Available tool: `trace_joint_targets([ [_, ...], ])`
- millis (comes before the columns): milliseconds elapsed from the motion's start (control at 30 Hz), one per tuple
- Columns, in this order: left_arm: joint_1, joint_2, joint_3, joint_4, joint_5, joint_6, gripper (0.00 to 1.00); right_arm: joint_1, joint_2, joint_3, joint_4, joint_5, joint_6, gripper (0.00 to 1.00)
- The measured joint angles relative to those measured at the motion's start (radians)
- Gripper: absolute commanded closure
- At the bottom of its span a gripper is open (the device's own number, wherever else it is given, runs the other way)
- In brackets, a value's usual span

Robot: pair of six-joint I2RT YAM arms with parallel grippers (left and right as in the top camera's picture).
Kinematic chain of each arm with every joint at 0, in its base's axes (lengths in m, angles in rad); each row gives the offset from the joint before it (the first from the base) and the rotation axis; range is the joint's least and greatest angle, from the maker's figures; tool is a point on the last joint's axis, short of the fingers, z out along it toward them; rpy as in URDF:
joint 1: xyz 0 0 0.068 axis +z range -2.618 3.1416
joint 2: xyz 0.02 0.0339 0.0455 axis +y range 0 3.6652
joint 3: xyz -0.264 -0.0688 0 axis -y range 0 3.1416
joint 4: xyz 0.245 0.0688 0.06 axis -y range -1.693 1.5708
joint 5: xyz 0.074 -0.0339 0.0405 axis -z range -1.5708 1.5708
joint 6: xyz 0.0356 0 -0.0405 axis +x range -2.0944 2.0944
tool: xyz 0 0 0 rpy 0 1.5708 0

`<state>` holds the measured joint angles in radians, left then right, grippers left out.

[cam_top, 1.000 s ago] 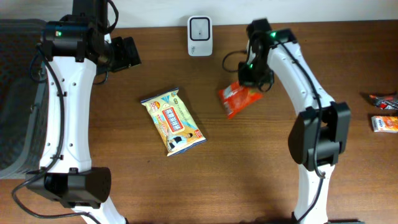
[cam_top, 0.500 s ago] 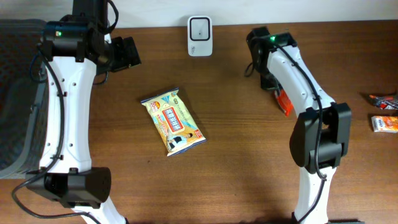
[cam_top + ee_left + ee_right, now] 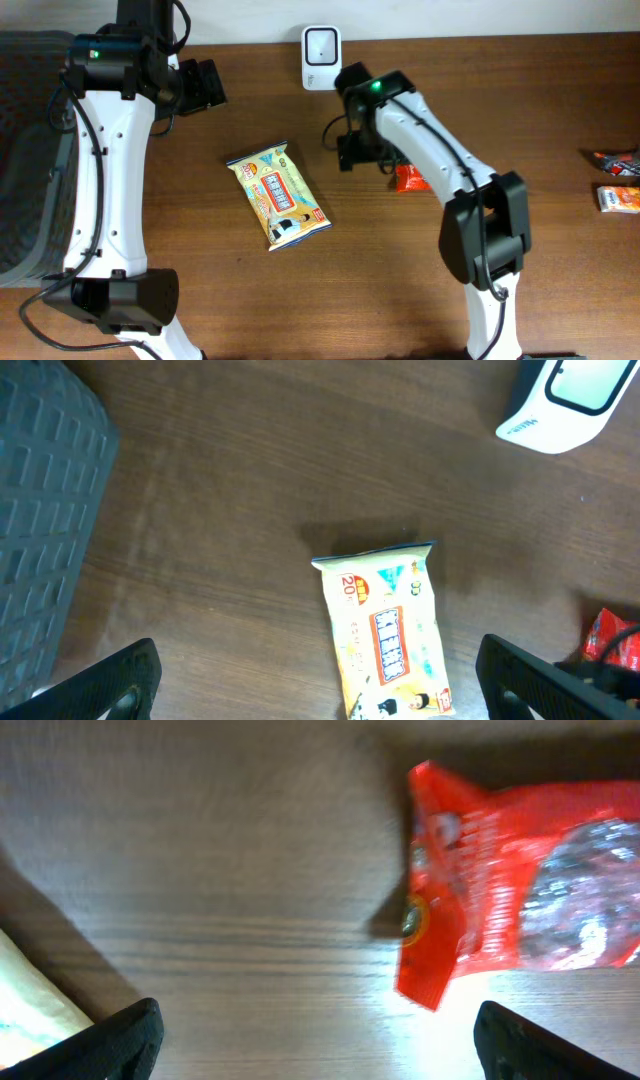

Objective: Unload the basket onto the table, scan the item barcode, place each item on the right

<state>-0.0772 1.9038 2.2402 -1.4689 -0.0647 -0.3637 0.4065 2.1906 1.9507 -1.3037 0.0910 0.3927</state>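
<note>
Right hand point(image 3: 320, 1046): fully open, empty, near a glossy, crinkled red foil packet point(image 3: 505, 905) on the wood-grain table point(image 3: 200, 870). Left hand point(image 3: 320, 682): fully open, empty.

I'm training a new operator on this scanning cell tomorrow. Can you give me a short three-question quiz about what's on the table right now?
1. Is the right gripper open or shut?
2. True or false: the red packet lies on the table, not held by the right gripper.
3. The white scanner stands: A) at the table's far edge, B) on the yellow packet, C) between the left gripper's fingers.
Key: 1 open; 2 true; 3 A.
</note>
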Motion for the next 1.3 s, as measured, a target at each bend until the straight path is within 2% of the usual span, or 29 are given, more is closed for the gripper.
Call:
trace_joint_targets([
  [167,0.0,0.0,0.0,0.0,0.0,0.0,0.01,-0.218,0.0,0.013,0.001,-0.131,0.049,0.01],
  [200,0.0,0.0,0.0,0.0,0.0,0.0,0.01,-0.254,0.0,0.01,0.006,-0.157,0.056,0.04],
  [233,0.0,0.0,0.0,0.0,0.0,0.0,0.01,-0.274,0.0,0.004,0.011,-0.169,0.061,0.16],
  [267,0.0,0.0,0.0,0.0,0.0,0.0,0.01,-0.294,0.0,-0.016,0.031,-0.178,0.079,0.22],
  [467,0.0,0.0,0.0,0.0,0.0,0.0,0.01,-0.3,0.0,-0.178,0.207,-0.202,0.316,0.25],
  [533,0.0,0.0,0.0,0.0,0.0,0.0,0.01,-0.3,0.0,-0.202,0.219,-0.197,0.377,0.37],
  [567,0.0,0.0,0.0,0.0,0.0,0.0,0.01,-0.3,0.0,-0.208,0.219,-0.19,0.395,0.51],
  [600,0.0,0.0,0.0,-0.001,0.0,0.0,0.01,-0.3,0.0,-0.212,0.219,-0.184,0.409,0.6],
  [733,0.0,0.0,0.0,0.0,0.0,0.0,0.01,-0.3,-0.008,-0.243,0.226,-0.174,0.434,0.63],
  [833,0.0,0.0,0.0,0.0,0.0,0.0,0.01,-0.3,-0.011,-0.251,0.228,-0.171,0.436,0.93],
  [867,0.0,0.0,0.0,0.0,0.0,0.0,0.01,-0.3,-0.011,-0.253,0.227,-0.169,0.444,0.96],
  [1000,0.0,0.0,0.0,0.0,0.0,0.0,0.01,-0.295,-0.011,-0.259,0.23,-0.163,0.443,0.96],
  [1033,0.0,0.0,0.0,0.0,0.0,0.0,0.01,-0.287,-0.011,-0.264,0.239,-0.149,0.443,0.53],
  [1067,0.0,0.0,0.0,0.0,0.0,0.0,0.01,-0.283,-0.013,-0.267,0.243,-0.14,0.442,0.04],
  [1100,0.0,0.0,0.0,0.0,0.0,0.0,0.01,-0.278,-0.013,-0.268,0.251,-0.134,0.438,0.01],
  [1300,0.0,0.0,0.0,0.0,0.0,0.0,0.01,-0.288,-0.017,-0.268,0.288,-0.2,0.45,0.01],
])
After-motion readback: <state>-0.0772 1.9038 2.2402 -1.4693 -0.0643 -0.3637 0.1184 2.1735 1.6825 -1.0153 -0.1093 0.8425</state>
